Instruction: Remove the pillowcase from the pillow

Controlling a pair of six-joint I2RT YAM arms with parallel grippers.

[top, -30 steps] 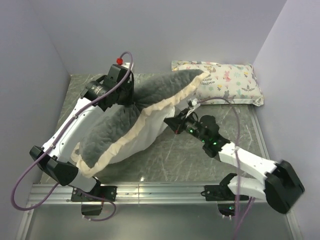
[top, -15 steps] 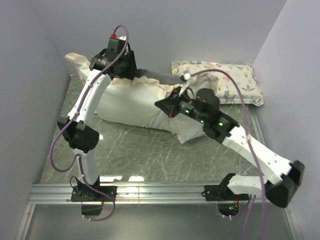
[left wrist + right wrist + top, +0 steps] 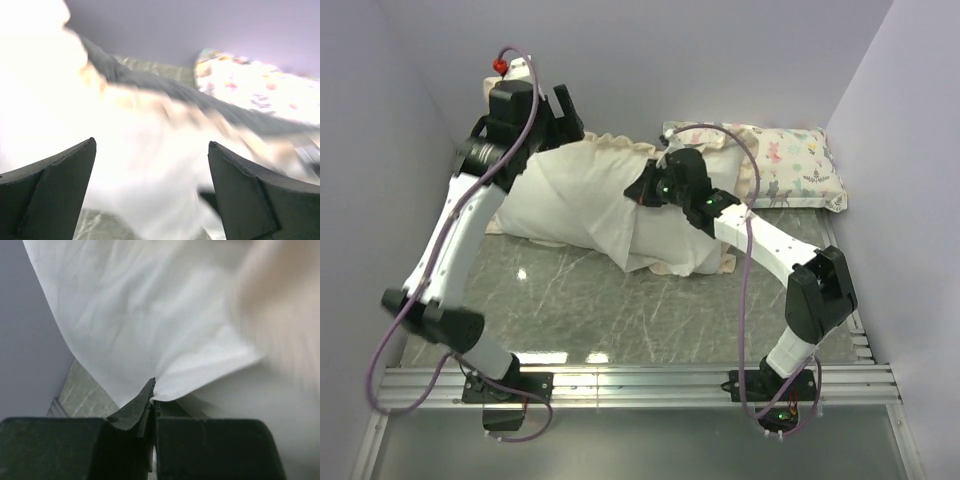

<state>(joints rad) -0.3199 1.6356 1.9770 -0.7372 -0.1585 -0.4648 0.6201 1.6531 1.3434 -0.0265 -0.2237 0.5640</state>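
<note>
The white pillow (image 3: 575,195) lies across the middle of the table, the pillowcase's white underside on top. The pillowcase (image 3: 623,142) also shows as a grey strip with cream ruffle along the pillow's far side, and a cream edge pokes out under its near right corner. My left gripper (image 3: 567,112) hangs open above the pillow's far left end, holding nothing. In the left wrist view the gripper (image 3: 151,142) frames the blurred pillow (image 3: 125,165) and the pillowcase's grey side (image 3: 150,82). My right gripper (image 3: 632,192) is shut on a fold of the pillowcase (image 3: 125,305); its jaws (image 3: 154,382) pinch white cloth beside the blurred cream ruffle (image 3: 285,315).
A small animal-print pillow (image 3: 785,165) lies at the back right against the wall, also in the left wrist view (image 3: 260,85). Grey walls close in the left, back and right sides. A metal rail (image 3: 640,380) runs along the near edge.
My left gripper opened and let go of the pillowcase, then rose toward the back left. The pillowcase is still on the pillow, its white underside now facing up. My right gripper carried the pillow farther back.
</note>
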